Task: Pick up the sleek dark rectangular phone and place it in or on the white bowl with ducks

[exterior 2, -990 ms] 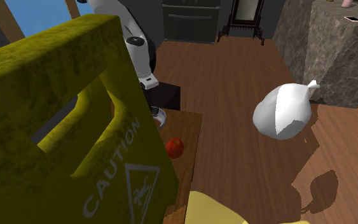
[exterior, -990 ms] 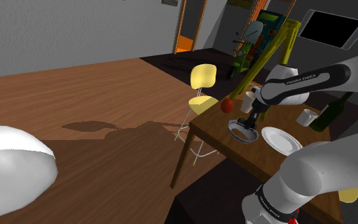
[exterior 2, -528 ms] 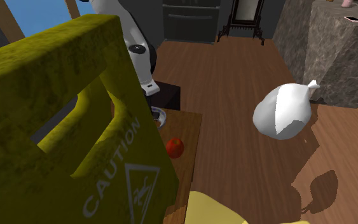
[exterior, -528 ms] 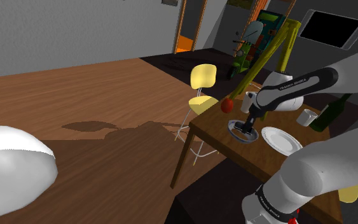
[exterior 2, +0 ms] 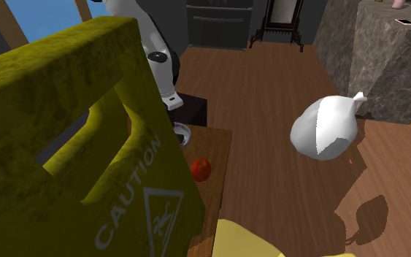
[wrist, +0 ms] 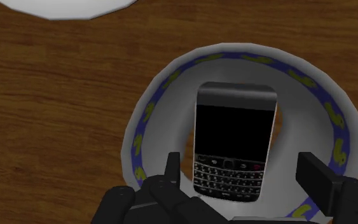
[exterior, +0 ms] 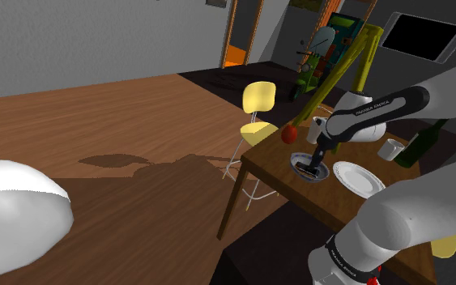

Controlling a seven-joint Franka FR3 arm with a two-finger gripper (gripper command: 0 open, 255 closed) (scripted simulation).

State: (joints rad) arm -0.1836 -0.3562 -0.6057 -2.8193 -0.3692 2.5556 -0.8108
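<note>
We see the dark phone (wrist: 234,143) lying flat inside the white bowl (wrist: 144,121), its keypad end nearest the gripper (wrist: 241,167). A blue band with yellow ducks runs round the bowl's inner rim. Our fingers (wrist: 173,172) stand wide apart on either side of the phone, holding nothing, with a gap on each side. The bowl sits on the wooden table (exterior: 268,162), just beside a white plate (exterior: 357,178). A red apple (exterior: 289,133) rests apart from it, near the table's edge.

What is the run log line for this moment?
gripper: open, over bowl | phone: lying in bowl, screen up, not held | bowl: on wooden table
</note>
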